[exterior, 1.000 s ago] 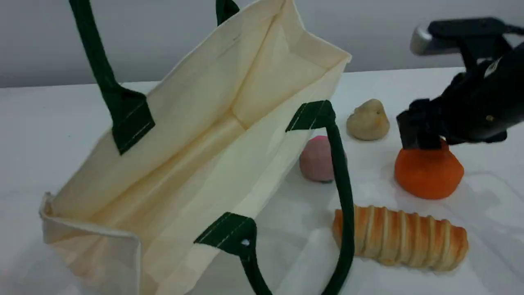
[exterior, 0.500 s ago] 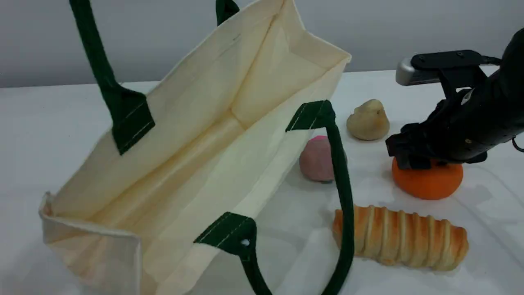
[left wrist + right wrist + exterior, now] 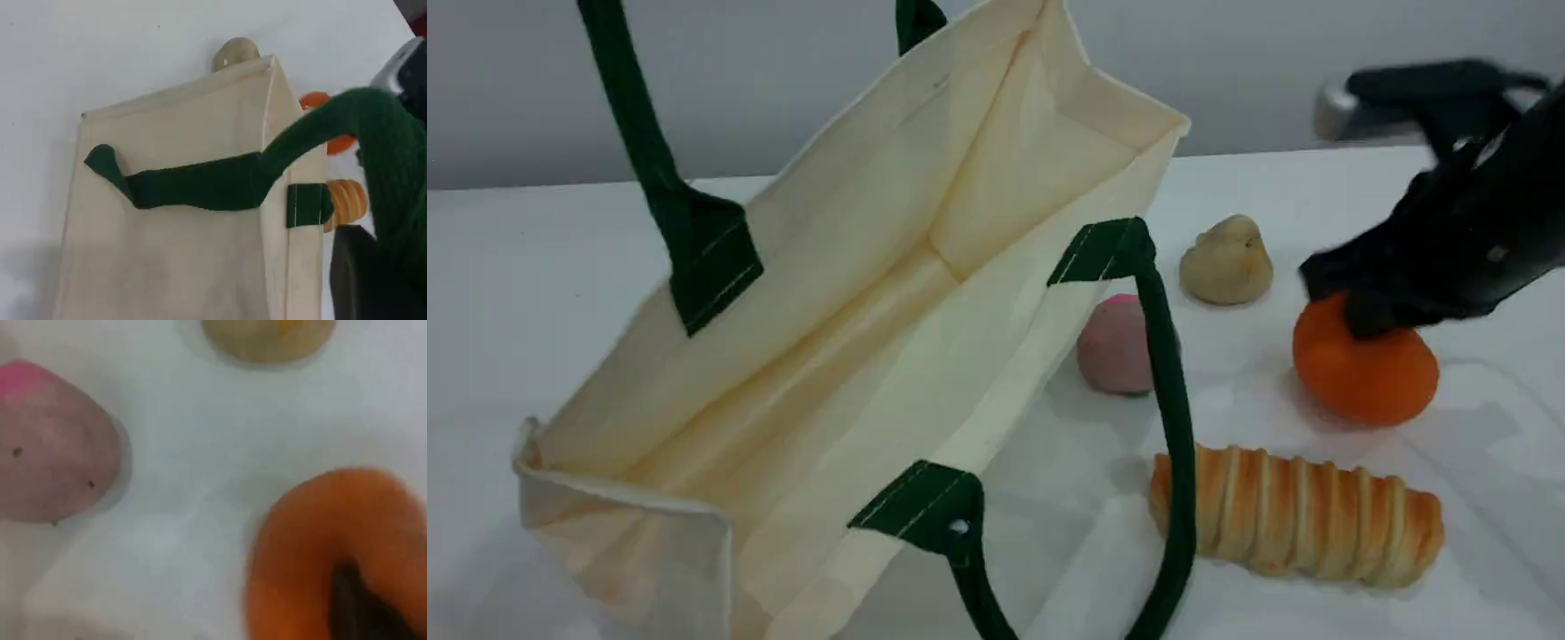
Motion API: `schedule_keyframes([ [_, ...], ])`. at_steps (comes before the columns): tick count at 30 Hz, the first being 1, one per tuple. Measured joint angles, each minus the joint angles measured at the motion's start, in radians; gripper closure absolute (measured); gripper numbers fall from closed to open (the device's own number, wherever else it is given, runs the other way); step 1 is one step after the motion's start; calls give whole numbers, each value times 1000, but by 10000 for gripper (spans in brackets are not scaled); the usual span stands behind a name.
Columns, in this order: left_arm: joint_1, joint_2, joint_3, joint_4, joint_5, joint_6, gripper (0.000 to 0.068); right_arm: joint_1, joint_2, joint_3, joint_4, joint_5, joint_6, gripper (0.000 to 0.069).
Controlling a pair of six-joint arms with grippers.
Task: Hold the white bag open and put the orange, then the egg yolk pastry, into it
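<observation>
The white bag (image 3: pixel 871 293) lies tilted on the table with its mouth wide open, and its far green handle (image 3: pixel 640 151) is pulled up out of the scene view. In the left wrist view that handle (image 3: pixel 200 187) runs to my left gripper (image 3: pixel 383 260), which is shut on it. My right gripper (image 3: pixel 1360 311) is shut on the top of the orange (image 3: pixel 1369 378), to the right of the bag. In the right wrist view one dark fingertip (image 3: pixel 353 607) presses into the orange (image 3: pixel 313 547). The egg yolk pastry (image 3: pixel 1227 262) sits on the table behind, left of the orange.
A pink ball (image 3: pixel 1113 347) rests against the bag's near side, behind the loose front handle (image 3: pixel 1165 418). A long striped bread loaf (image 3: pixel 1298 516) lies in front of the orange. The table's back edge meets a grey wall.
My right gripper came down onto the orange, squashed it and shut on its top. It has since risen a little, and the orange is rounder and slightly higher. The bag has not moved.
</observation>
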Motion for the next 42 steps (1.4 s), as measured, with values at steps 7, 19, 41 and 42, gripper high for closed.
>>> schedule_keyframes([
  [7, 0, 0, 0, 0, 0, 0, 615, -2, -238, 1, -4, 231, -44, 660],
  [19, 0, 3, 0, 1, -4, 11, 615, 135, -605, 0, 203, 413, -156, 660],
  [41, 0, 2, 1, -4, 1, 11, 615, 551, -300, -106, 420, 108, -269, 659],
  [42, 0, 2, 1, -4, 1, 11, 615, 551, -275, -119, 420, 108, -269, 659],
])
